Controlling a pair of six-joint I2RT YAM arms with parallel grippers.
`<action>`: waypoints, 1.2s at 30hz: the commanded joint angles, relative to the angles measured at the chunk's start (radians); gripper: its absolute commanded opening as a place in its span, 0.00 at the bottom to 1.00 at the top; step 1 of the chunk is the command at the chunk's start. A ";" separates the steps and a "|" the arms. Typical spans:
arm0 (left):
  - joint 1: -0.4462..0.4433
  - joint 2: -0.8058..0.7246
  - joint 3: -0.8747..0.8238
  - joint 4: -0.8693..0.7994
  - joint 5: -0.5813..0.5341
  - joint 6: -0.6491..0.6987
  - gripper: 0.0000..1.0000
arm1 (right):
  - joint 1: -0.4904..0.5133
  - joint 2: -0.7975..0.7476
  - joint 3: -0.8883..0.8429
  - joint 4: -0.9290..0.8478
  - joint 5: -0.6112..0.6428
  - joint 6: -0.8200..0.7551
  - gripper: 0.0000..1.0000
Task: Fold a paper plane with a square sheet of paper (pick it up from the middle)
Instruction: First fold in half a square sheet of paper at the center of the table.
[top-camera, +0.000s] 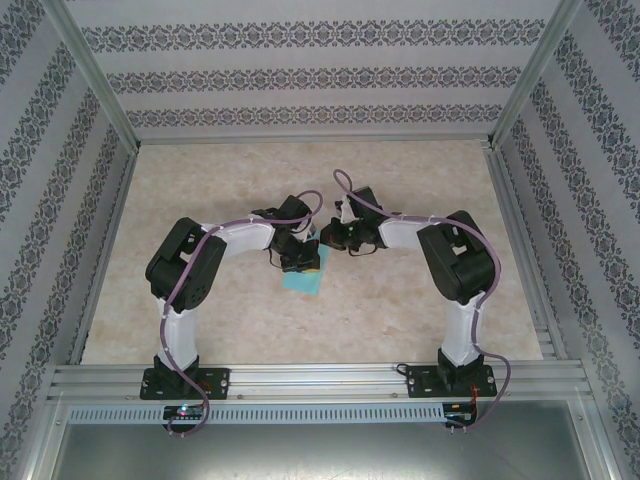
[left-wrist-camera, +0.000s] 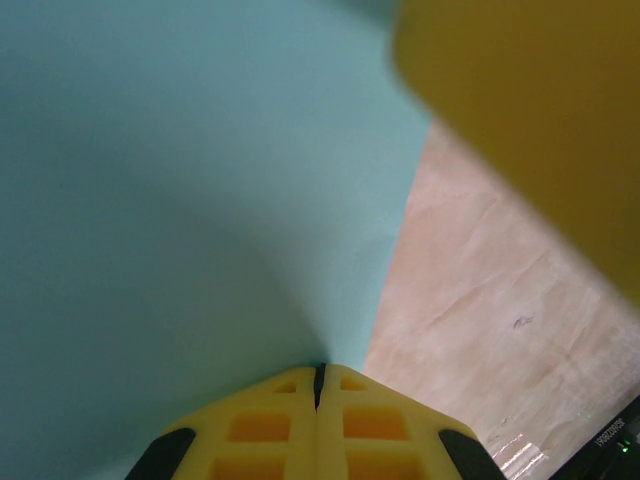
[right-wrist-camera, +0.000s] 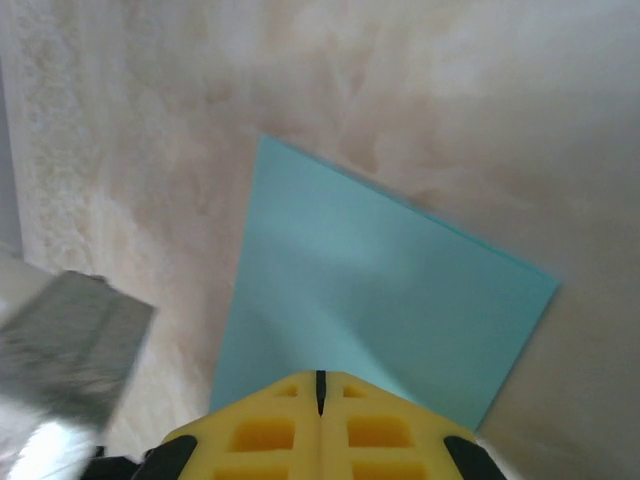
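The square sheet of paper (top-camera: 303, 281) is plain turquoise and sits mid-table, partly lifted between the two arms. My left gripper (top-camera: 303, 262) is shut on it. In the left wrist view the sheet (left-wrist-camera: 180, 200) spreads out from the closed yellow fingertips of that gripper (left-wrist-camera: 320, 370) and bulges up to the left. My right gripper (top-camera: 336, 238) is just right of the left one. In the right wrist view the jaws of this gripper (right-wrist-camera: 320, 377) are shut with the sheet (right-wrist-camera: 390, 290) below and beyond their tips. No paper plane shape is visible.
The beige marbled tabletop (top-camera: 420, 190) is bounded by an aluminium frame (top-camera: 300, 378) and patterned walls. A blurred yellow finger (left-wrist-camera: 540, 120) of the other gripper hangs close at the upper right of the left wrist view. A grey blur (right-wrist-camera: 70, 340) sits at the left of the right wrist view.
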 joint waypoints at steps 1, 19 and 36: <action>-0.012 -0.015 0.029 0.026 0.023 -0.005 0.00 | -0.006 0.045 0.014 0.007 -0.022 0.008 0.00; -0.012 0.025 0.017 0.111 0.037 -0.001 0.04 | -0.036 0.153 0.161 -0.142 -0.086 -0.132 0.00; -0.029 0.015 -0.073 0.122 0.022 0.016 0.02 | -0.039 0.159 0.160 -0.157 -0.062 -0.126 0.00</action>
